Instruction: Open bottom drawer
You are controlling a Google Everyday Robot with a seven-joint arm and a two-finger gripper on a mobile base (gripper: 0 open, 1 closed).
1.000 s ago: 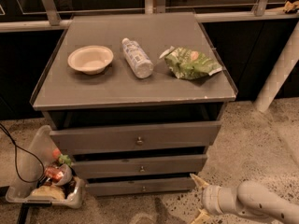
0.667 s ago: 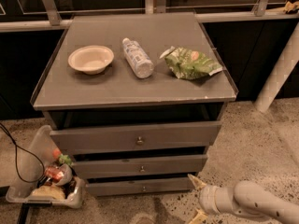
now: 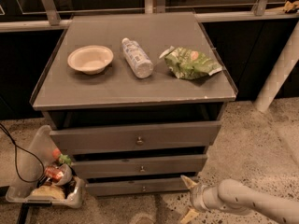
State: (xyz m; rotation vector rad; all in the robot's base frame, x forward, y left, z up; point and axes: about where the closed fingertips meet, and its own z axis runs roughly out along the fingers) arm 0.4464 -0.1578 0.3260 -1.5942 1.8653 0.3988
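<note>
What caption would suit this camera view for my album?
Open gripper hovers low beside the bottom drawer of the grey cabinet, knob not yet touched.

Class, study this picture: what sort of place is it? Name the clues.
Probably an indoor break area or test kitchen: a grey cabinet holding a bowl, bottle and snack bag, with a litter tray beside it. The open tool hovers low, right of the bottom drawer.

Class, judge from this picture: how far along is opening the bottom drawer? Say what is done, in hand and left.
Done: the open gripper is low, by the right end of the bottom drawer. In hand: nothing gripped; it is apart from the knob. Left: reach the knob, grasp it, pull the drawer out.
</note>
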